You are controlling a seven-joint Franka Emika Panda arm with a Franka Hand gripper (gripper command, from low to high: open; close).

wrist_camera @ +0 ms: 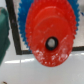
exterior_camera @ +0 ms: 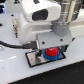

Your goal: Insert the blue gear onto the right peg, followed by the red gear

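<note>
The red gear (wrist_camera: 50,34) is filling the wrist view directly below the gripper (exterior_camera: 50,49), lying over the blue gear (wrist_camera: 29,15), whose teeth are showing past its rim. The blue gear is resting on the plate (exterior_camera: 33,61) on the table (exterior_camera: 15,70), apparently already on the peg. Something pale is showing inside the red gear's hole, but I cannot tell whether it is the peg. The fingers are only partly showing in both views, so I cannot tell whether the gripper is gripping the red gear or standing open. If hole and peg are sitting off-centre, pressing down could be jamming or tilting the red gear.
</note>
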